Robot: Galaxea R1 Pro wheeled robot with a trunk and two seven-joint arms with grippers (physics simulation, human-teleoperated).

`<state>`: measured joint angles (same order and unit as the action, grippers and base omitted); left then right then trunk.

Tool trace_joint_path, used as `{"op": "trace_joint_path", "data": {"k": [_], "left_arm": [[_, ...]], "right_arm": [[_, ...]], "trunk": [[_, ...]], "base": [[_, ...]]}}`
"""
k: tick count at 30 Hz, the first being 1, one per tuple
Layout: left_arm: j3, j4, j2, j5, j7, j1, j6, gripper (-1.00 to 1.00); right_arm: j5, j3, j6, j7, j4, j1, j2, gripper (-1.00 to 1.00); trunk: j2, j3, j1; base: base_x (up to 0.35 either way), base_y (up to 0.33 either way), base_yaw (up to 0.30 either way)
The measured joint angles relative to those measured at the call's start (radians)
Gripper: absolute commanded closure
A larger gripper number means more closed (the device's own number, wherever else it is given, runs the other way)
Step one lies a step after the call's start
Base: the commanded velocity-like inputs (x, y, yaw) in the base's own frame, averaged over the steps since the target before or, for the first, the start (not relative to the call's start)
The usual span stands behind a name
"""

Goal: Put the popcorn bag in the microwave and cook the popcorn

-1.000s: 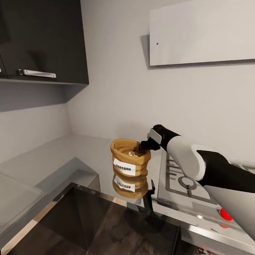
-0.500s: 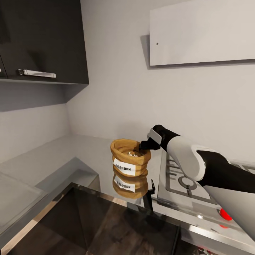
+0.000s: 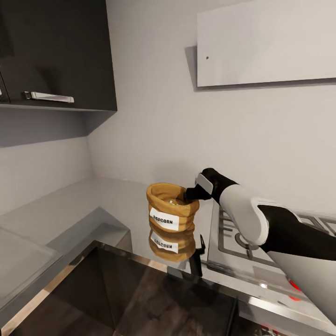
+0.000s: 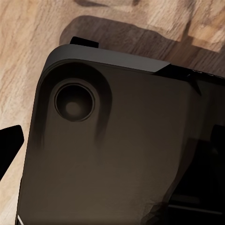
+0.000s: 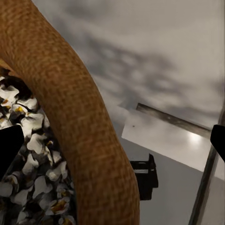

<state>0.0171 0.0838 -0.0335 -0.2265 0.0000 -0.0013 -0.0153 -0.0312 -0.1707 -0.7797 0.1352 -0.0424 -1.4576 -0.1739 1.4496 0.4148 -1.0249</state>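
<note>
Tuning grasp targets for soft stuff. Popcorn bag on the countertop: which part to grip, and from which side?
Grip the rolled rim. The popcorn bag stands upright and open-topped on the countertop, so its thick rim is the firmest edge, while the cloth body would likely cave in. Come from above on the hob side, one finger inside, one outside. The right gripper sits at that rim, which runs between its fingers in the wrist view.

Wall cupboard [image 3: 58, 53]: dark front, upper left, with a horizontal silver bar handle [image 3: 49, 97].
Hood [image 3: 266, 44]: pale flat panel, mounted high on the grey wall [image 3: 154, 121].
Gas hob [image 3: 242, 242]: grey, black grates, red knob [image 3: 294, 283] at its front edge.
Wood floor [image 4: 28, 42]: light planks, seen beneath a dark rounded housing [image 4: 108, 150].
</note>
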Motion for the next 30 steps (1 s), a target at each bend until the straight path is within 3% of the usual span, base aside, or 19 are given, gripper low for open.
{"op": "trace_joint_path", "data": {"k": [3, 4, 23, 26, 30], "left_arm": [[0.0, 0.0, 0.0, 0.0, 0.0, 0.0, 0.0, -1.0], [0.0, 0.0, 0.0, 0.0, 0.0, 0.0, 0.0, -1.0], [0.0, 0.0, 0.0, 0.0, 0.0, 0.0, 0.0, -1.0], [0.0, 0.0, 0.0, 0.0, 0.0, 0.0, 0.0, -1.0], [0.0, 0.0, 0.0, 0.0, 0.0, 0.0, 0.0, -1.0]], "right_arm": [[-0.002, 0.001, 0.0, -0.001, -0.017, 0.009, 0.0, -1.0], [-0.003, 0.002, 0.0, -0.002, -0.019, 0.011, 0.0, 1.0], [-0.018, 0.016, -0.021, -0.012, -0.027, 0.012, 0.0, 1.0], [-0.005, 0.003, -0.108, -0.014, -0.048, 0.012, 0.0, 1.0], [0.005, -0.005, -0.264, -0.012, -0.252, 0.013, 0.001, 1.0]], "trunk": [[0.0, 0.0, 0.0], [0.0, 0.0, 0.0], [0.0, 0.0, 0.0], [0.0, 0.0, 0.0], [0.0, 0.0, 0.0]], "base": [[0.0, 0.0, 0.0], [0.0, 0.0, 0.0], [0.0, 0.0, 0.0], [0.0, 0.0, 0.0], [0.0, 0.0, 0.0]]}}
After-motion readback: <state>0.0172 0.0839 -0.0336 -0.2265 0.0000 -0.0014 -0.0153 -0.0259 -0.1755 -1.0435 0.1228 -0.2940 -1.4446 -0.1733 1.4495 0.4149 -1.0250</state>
